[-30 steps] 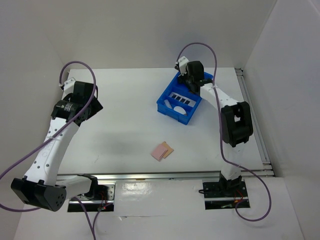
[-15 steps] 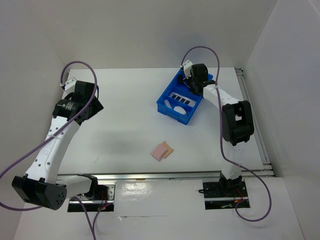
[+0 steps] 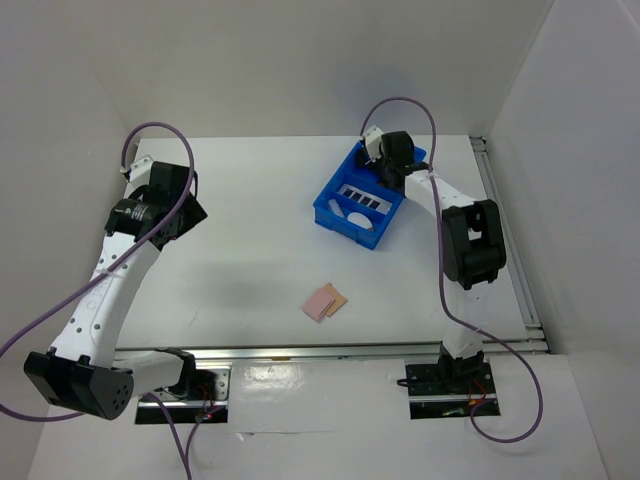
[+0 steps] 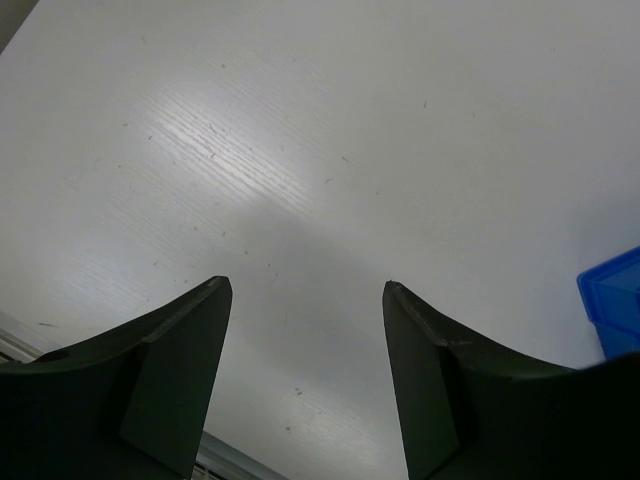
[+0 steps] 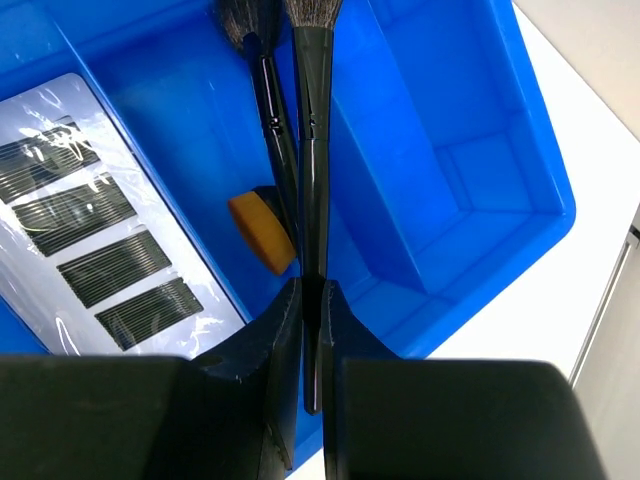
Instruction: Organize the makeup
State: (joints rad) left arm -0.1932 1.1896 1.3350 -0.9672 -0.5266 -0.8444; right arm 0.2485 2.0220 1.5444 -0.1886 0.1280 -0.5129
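Observation:
My right gripper (image 5: 312, 300) is shut on the handle of a thin black brush (image 5: 312, 150), which hangs bristles-down into the far compartment of the blue tray (image 5: 480, 200). A second black brush (image 5: 268, 110) lies beside it, over the tan tip of the sponge (image 5: 262, 232). The palette (image 5: 90, 250), dark strips on a white label, lies in the neighbouring compartment. In the top view the right gripper (image 3: 385, 160) is over the tray's far end. Pink and tan pads (image 3: 325, 300) lie on the table's near middle. My left gripper (image 4: 305, 290) is open over bare table.
The blue tray (image 3: 330, 210) sits at the back right of the white table, and its corner (image 4: 615, 310) shows at the right edge of the left wrist view. White walls enclose the table. A metal rail (image 3: 330, 350) runs along the near edge.
The right wrist has shifted slightly to the right over the tray's far end, with the brush still in its grip. The left arm has not moved.

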